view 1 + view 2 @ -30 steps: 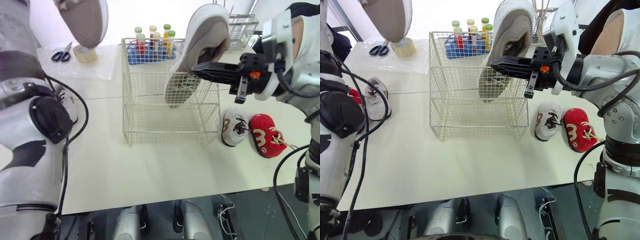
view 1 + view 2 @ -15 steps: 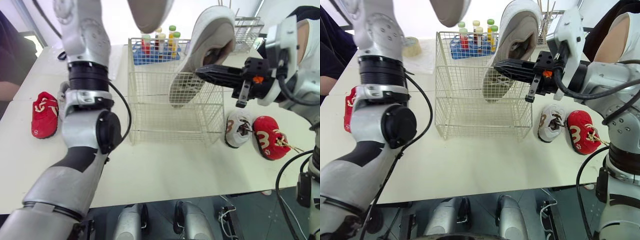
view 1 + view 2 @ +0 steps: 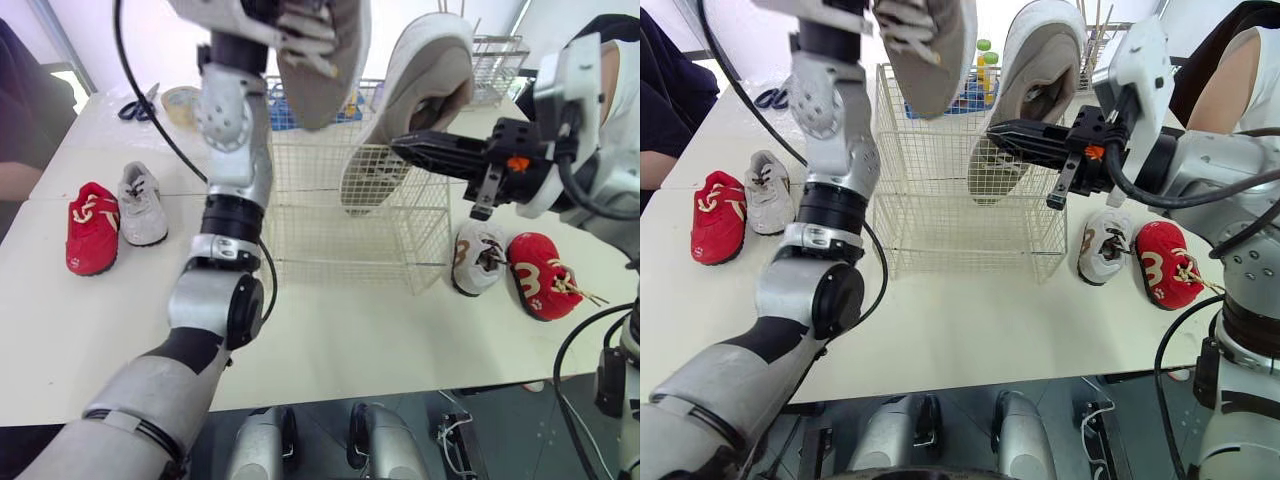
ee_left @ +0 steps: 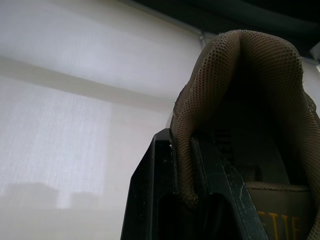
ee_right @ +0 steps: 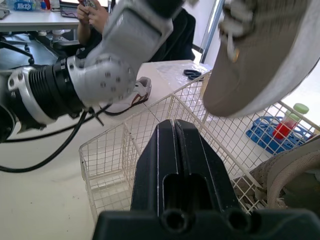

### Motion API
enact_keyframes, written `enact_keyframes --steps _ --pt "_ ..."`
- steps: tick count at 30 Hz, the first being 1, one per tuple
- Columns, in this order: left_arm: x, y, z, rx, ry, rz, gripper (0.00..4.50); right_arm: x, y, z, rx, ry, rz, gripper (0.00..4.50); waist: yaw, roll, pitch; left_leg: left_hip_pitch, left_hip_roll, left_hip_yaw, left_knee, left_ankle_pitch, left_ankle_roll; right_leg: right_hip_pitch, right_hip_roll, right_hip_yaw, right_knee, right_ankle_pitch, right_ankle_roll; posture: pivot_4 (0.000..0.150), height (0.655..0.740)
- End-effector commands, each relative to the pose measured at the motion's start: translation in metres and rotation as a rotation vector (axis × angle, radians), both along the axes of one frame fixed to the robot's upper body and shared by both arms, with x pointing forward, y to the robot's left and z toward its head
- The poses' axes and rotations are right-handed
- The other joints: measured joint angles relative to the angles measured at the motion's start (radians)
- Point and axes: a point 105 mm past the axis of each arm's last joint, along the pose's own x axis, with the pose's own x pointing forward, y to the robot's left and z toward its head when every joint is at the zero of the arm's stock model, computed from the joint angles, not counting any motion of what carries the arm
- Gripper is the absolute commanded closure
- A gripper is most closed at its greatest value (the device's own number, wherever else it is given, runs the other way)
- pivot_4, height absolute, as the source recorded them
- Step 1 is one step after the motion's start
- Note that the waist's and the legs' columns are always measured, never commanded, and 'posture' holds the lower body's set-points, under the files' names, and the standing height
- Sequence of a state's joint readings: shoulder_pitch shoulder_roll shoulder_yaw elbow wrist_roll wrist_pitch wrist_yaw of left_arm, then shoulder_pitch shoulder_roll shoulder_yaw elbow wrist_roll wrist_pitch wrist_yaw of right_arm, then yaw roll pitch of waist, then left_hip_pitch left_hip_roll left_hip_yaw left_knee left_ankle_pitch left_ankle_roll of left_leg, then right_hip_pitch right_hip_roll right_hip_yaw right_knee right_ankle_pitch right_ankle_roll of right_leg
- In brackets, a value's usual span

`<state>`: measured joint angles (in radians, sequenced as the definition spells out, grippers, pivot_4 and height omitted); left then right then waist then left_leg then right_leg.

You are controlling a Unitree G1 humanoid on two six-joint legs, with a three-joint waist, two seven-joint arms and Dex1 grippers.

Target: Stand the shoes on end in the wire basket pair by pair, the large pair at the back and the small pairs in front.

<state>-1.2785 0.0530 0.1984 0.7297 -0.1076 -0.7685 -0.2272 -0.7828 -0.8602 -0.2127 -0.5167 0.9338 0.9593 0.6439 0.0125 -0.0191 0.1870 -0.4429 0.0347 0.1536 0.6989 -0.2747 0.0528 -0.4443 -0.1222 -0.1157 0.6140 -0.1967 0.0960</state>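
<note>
— What does the head camera give you?
— One of the large pair is in hand, over the white wire basket, which already holds the other. My right gripper is shut on nothing, beside one large taupe white-soled trainer toe-down in the basket's right part. The second large taupe trainer hangs above its back left part.
— Left wrist camera?
— My left gripper is clamped on that second trainer's mesh heel collar, one finger inside, one outside.
— Right wrist camera?
— My fingers are drawn together above the basket, with nothing between them.
— Next?
— I reckon the second trainer goes down on end against the basket's back wall, beside the first, before I let go.
</note>
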Motion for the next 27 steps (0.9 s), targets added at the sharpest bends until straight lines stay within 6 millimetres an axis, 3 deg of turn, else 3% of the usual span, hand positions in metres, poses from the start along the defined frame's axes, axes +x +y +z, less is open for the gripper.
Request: enact_keyframes --steps 1,10,19,27 --pt "-0.012 -0.003 0.004 0.007 -0.092 0.037 4.46 -0.008 -0.003 0.012 0.0 -0.054 -0.012 4.5 0.0 0.0 0.0 0.0 0.0 0.0 0.0 0.0 0.0 0.0 0.0 0.0 0.0 0.0 0.0 0.15 0.74" --pt "0.007 -0.005 -0.046 0.081 -0.004 0.124 4.46 -0.009 -0.001 0.013 -0.008 -0.045 -0.017 4.5 0.001 0.001 -0.001 0.0 0.0 0.0 0.0 -0.001 0.001 0.0 -0.002 0.0 0.001 0.0 0.0 0.15 0.74" --pt "0.023 0.014 -0.09 0.036 0.157 0.225 4.46 -0.008 -0.001 0.013 -0.009 -0.033 -0.011 4.5 0.0 0.019 -0.016 0.016 0.0 0.0 -0.001 -0.006 0.009 0.014 -0.003 0.0 0.001 0.0 0.0 0.15 0.74" --pt "0.037 0.006 -0.128 0.095 0.331 0.229 4.46 -0.007 -0.002 0.014 -0.017 -0.031 0.001 4.5 0.0 0.028 -0.031 0.017 -0.001 -0.001 -0.001 -0.007 0.01 0.016 -0.004 0.0 0.0 0.0 0.0 0.15 0.74"
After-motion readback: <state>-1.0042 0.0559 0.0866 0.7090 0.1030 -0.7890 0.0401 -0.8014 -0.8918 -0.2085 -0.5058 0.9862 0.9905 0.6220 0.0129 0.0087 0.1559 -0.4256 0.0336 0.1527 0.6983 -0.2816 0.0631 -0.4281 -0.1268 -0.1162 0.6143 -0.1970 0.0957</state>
